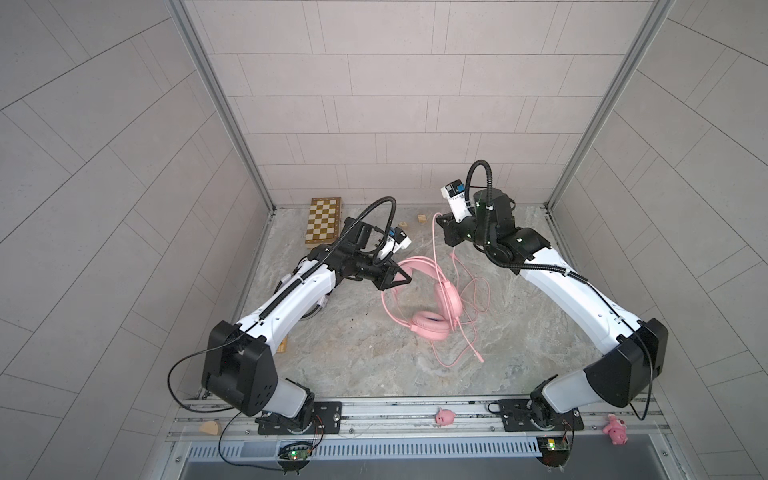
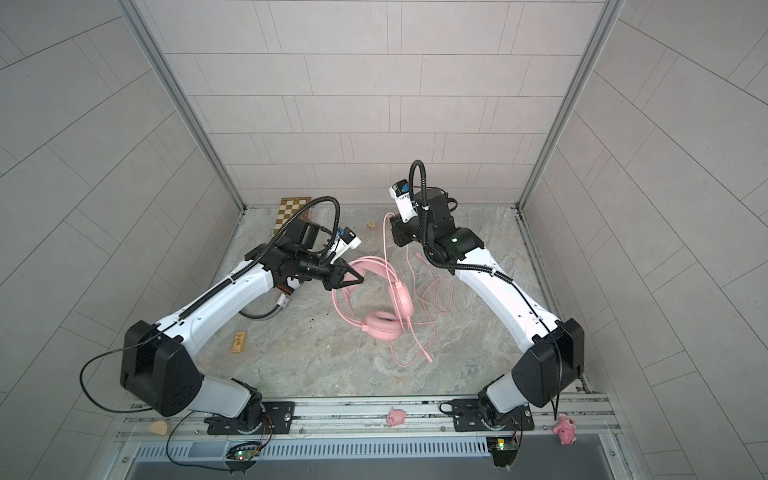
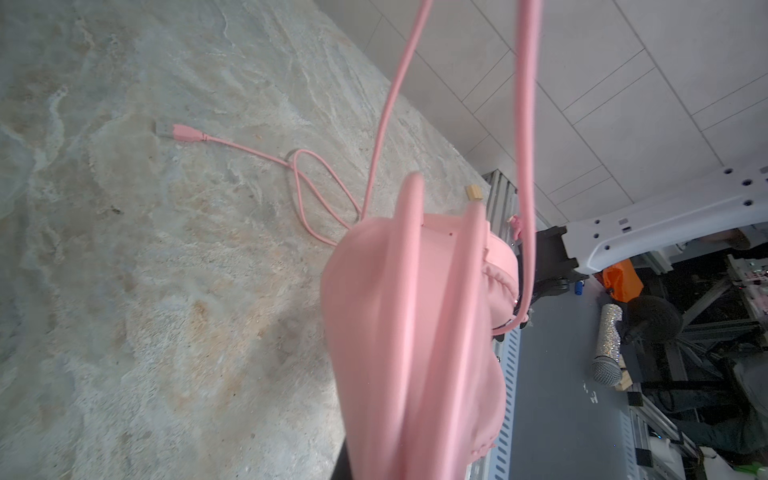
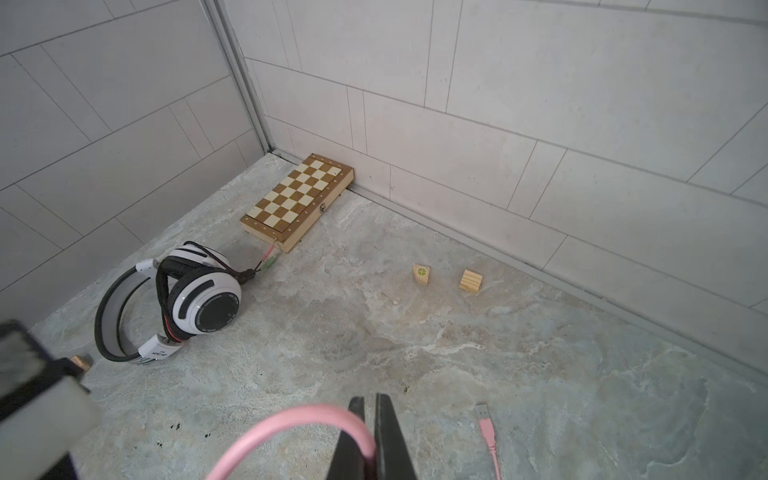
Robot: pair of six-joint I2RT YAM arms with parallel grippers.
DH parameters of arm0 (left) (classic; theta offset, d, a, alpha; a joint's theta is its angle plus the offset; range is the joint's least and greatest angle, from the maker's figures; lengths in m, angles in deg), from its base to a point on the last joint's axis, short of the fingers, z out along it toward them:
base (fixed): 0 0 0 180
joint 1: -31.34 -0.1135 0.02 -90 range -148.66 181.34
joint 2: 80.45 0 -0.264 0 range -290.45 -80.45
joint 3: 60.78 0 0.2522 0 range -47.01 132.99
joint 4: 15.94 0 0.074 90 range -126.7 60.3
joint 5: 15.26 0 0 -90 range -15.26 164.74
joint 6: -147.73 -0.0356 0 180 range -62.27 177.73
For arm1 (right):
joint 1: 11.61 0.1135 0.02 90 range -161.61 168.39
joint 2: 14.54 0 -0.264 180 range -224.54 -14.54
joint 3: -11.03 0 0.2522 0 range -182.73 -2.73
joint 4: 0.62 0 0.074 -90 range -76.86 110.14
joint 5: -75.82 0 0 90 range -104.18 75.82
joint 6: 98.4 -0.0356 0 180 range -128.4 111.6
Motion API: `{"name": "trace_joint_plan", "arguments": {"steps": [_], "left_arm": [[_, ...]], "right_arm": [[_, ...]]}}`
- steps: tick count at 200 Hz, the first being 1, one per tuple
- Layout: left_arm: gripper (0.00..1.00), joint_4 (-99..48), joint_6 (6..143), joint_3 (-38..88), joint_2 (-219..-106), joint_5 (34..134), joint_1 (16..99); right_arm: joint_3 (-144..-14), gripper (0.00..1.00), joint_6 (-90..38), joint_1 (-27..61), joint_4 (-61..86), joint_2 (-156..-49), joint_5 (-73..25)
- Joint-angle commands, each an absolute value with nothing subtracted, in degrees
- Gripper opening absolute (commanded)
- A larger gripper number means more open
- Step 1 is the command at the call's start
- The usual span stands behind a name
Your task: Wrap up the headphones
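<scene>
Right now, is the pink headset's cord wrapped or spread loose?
Spread loose: the thin pink cord sprawls in open loops beside the pink over-ear headset, its plug lying free.

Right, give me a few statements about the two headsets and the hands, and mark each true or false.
1. The right hand is shut on the pink cord. True.
2. The left hand holds the white headphones. False: they lie on the table beside the chessboard; the left hand grips the headband of the pink headphones.
3. The white headphones have their cord wound around them. True.
4. The pink USB plug is in the right hand. False: it lies on the table.
</scene>
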State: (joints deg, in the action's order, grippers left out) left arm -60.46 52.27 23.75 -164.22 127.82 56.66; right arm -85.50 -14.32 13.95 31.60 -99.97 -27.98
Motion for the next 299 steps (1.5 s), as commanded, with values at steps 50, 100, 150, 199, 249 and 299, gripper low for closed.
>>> {"name": "trace_joint_plan", "arguments": {"steps": [50, 100, 150, 199, 249, 299], "left_arm": [[0.00, -35.1, 68.2, 18.1, -158.0, 142.2, 56.2], [0.00, -4.5, 89.5, 11.0, -156.3, 145.0, 53.1], [0.00, 15.6, 103.7, 7.4, -157.3, 143.2, 49.4], [0.00, 14.2, 102.2, 6.8, -156.5, 141.3, 47.8], [0.00, 12.2, 100.7, 6.4, -156.1, 139.3, 47.1], [0.00, 13.0, 99.9, 4.3, -153.6, 134.4, 44.6]], "right_arm": [[-74.4, 0.02, -19.3, 9.8, 23.4, -98.5, -33.8], [-67.1, 0.05, -22.1, 8.7, 15.6, -98.5, -43.2], [-59.7, 0.12, -27.2, 8.6, 3.0, -98.8, -49.5], [-54.4, 0.30, -37.1, 8.6, -14.6, -106.7, -54.6], [-51.8, 0.32, -50.1, 8.8, -35.3, -117.7, -57.9], [-46.6, 0.31, -53.5, 11.8, -43.9, -122.1, -57.5]]}}
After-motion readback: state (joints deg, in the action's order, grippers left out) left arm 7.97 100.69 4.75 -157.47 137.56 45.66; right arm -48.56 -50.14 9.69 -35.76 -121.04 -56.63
